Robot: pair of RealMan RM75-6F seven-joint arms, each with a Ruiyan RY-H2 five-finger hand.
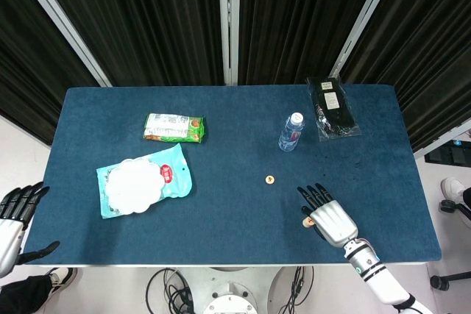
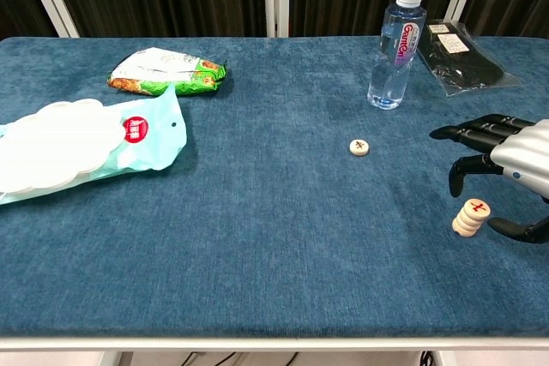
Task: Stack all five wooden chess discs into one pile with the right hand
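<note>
Wooden discs are seen in two places on the blue table (image 2: 257,237): a short pile (image 2: 468,219) stands near the front right edge, and a single disc (image 2: 359,147) lies apart from it toward the middle; the right hand (image 2: 506,169) hangs just above and beside the pile, its fingers spread and nothing gripped, the thumb just to the right of the pile without clearly touching it; a release at the pile is judged to be the step in hand. The lone disc is judged to be wanted next; a reach to the left and away from the robot, then a pinch on a thin, flat piece, would be called for. The count of discs in the pile cannot be made out with certainty; the right hand is cut off by the chest view's edge; the left hand (image 1: 15,215) is seen off the table, fingers apart, holding nothing.
</note>
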